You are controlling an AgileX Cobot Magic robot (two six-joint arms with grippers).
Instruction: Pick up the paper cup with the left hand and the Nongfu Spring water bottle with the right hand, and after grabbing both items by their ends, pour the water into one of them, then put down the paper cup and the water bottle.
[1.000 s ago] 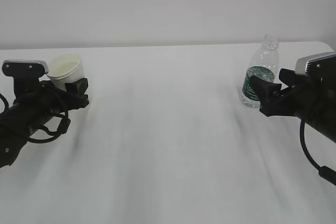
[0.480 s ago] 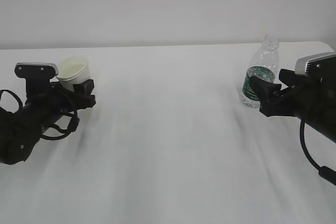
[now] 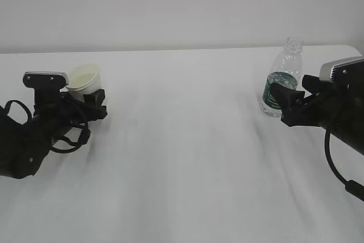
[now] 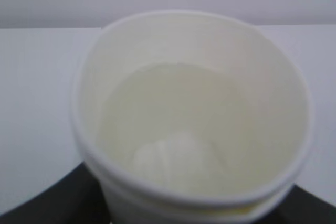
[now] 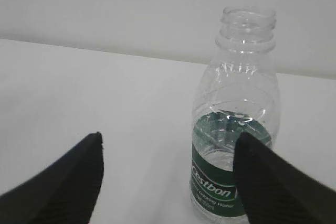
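Left black gripper [image 3: 91, 99] of mine clamps the small white paper cup [image 3: 83, 80]; my right gripper [image 5: 168, 174] stands apart beside the clear green-labelled bottle [image 5: 236, 124].

The paper cup [image 3: 85, 81] is small and white with a rolled rim and a pale cream inside. It tilts slightly, mouth up, near the bench's [image 3: 182, 157] left edge, gripped low on its wall. The water bottle [image 3: 282, 79] stands upright near the far right corner. It is clear, ribbed and uncapped, with a dark green label and a little clear water [image 5: 231, 158] at label height.
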